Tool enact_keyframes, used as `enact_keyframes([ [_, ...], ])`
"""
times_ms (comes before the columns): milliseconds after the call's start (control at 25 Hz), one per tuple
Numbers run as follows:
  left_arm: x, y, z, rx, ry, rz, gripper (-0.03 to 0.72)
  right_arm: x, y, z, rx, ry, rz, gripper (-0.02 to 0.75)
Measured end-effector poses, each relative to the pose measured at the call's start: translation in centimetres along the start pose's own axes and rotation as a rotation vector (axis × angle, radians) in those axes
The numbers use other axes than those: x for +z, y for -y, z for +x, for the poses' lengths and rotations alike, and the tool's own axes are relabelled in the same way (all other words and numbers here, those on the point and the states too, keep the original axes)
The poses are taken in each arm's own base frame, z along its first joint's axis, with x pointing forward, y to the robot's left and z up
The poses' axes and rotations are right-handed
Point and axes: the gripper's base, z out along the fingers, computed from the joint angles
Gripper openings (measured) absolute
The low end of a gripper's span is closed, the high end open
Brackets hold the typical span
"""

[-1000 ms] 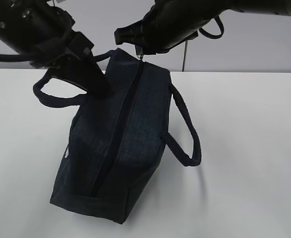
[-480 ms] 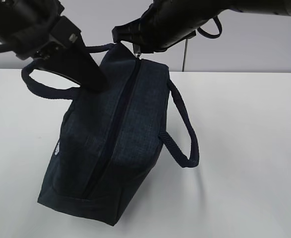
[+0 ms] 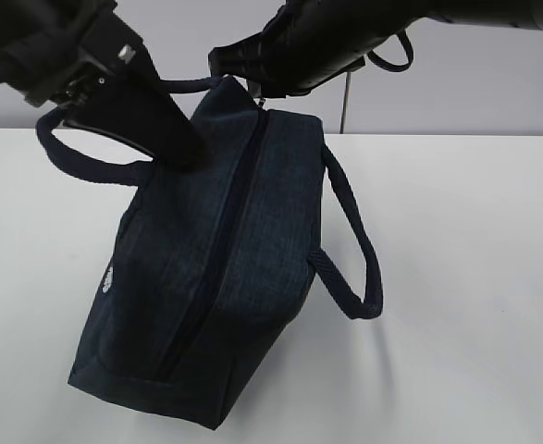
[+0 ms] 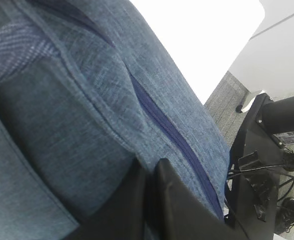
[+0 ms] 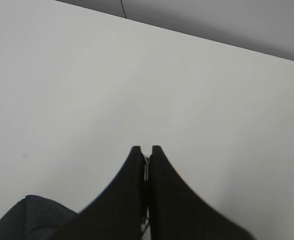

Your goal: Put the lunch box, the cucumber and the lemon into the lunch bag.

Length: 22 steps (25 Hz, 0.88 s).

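The dark navy lunch bag (image 3: pixel 243 250) stands on the white table (image 3: pixel 475 277) with its top zipper (image 3: pixel 220 240) closed from end to end. My left gripper (image 3: pixel 174 153) is shut on a fold of fabric on the bag's upper left side, beside the zipper (image 4: pixel 172 135); its tips (image 4: pixel 149 164) press into the cloth. My right gripper (image 3: pixel 260 92) sits at the bag's far end, shut on the thin metal zipper pull (image 5: pixel 146 165). The lunch box, the cucumber and the lemon are out of view.
One loop handle (image 3: pixel 67 157) hangs left under my left arm, the other (image 3: pixel 354 250) droops to the right. A small white logo (image 3: pixel 109 277) shows on the bag's left side. A black stand with cables (image 4: pixel 267 150) stands beyond the table's edge.
My left gripper has risen and shifted left with the fabric. The bag's near end has swung left and the bag leans more. The right gripper has hardly moved.
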Motion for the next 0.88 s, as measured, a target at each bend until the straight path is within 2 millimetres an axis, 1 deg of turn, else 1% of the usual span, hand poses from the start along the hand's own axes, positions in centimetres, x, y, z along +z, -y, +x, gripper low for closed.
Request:
enact_keyframes([
  [360,0.0,0.3,0.1,0.001,-0.007,0.024,-0.006,1.0,0.1,0.5,-0.001,-0.016,0.003,0.000],
  [760,-0.2,0.3,0.1,0.007,-0.006,0.023,-0.006,1.2,0.1,0.5,-0.001,-0.012,0.002,0.000],
  [840,-0.2,0.3,0.1,0.007,-0.004,0.022,-0.006,1.3,0.1,0.6,-0.001,-0.014,0.002,0.011],
  [880,-0.2,0.3,0.1,0.009,-0.004,0.022,-0.006,1.3,0.1,0.5,-0.005,-0.009,0.003,0.031],
])
